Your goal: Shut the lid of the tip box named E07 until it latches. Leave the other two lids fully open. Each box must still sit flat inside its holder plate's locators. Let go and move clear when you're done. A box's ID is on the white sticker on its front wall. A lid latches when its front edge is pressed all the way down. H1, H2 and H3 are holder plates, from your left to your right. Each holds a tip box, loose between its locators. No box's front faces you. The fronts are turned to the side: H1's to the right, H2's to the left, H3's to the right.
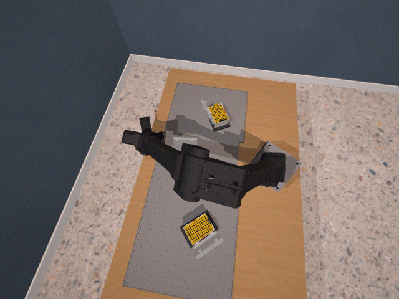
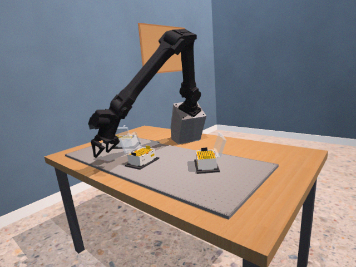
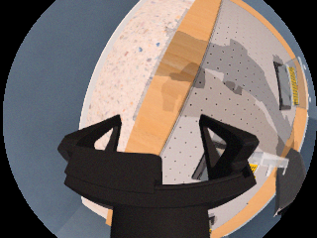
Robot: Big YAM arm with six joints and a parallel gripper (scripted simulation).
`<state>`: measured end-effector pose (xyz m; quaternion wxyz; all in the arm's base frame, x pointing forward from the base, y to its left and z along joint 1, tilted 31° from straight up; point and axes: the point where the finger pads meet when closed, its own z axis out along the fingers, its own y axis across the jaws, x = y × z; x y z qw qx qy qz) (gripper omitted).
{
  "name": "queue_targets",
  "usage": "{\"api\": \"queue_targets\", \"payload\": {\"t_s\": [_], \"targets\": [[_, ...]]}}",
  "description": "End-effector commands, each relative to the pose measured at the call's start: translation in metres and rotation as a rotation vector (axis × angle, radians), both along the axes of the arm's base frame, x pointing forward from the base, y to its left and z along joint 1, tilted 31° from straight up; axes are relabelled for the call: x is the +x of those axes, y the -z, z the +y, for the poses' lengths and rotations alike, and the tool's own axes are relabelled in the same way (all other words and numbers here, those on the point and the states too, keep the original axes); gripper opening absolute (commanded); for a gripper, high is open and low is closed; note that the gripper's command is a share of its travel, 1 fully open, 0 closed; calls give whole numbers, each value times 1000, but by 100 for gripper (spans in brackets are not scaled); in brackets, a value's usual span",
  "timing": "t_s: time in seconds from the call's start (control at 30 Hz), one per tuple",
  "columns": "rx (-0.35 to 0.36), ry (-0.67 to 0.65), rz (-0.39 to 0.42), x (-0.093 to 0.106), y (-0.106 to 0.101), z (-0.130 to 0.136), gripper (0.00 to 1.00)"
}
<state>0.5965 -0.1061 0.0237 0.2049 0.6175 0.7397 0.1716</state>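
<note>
This is looking like lab: tip boxes w/ yellow tips (image 1: pixel 198 228) (image 2: pixel 206 154) are sitting on a perforated gray board (image 1: pixel 180 257) (image 2: pixel 183 183) (image 3: pixel 248 64), atop wooden counter (image 1: pixel 267 244) (image 2: pixel 296 172) (image 3: pixel 149 130).

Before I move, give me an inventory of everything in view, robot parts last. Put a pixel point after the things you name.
Tip boxes: three, white with yellow inside, along the mat; lids raised.
Lids: three, clear, one on each box.
Holder plates: dark, under the boxes; two plain in the exterior view.
Mat (image 1: pixel 180 276) (image 2: pixel 183 183): one, grey, perforated, on the table.
Table (image 1: pixel 267 225) (image 2: pixel 298 178): one, wood-coloured top, dark legs.
Board (image 2: pixel 149 48): one, orange-brown, on the wall.
Pedestal (image 2: pixel 188 129): one, grey, under the arm.
Arm (image 1: pixel 222 183) (image 2: pixel 149 69): one, black.
Gripper (image 2: pixel 103 152) (image 3: pixel 160 118): one, black, open, at the table's edge.
</note>
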Motion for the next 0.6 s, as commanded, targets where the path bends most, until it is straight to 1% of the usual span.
{"api": "queue_targets", "payload": {"t_s": [0.0, 0.53, 0.57], "targets": [[-2, 4, -10, 2, -5, -3, 100], [-2, 4, -10, 2, -5, -3, 100], [-32, -46, -30, 8, -28, 5, 0]]}}
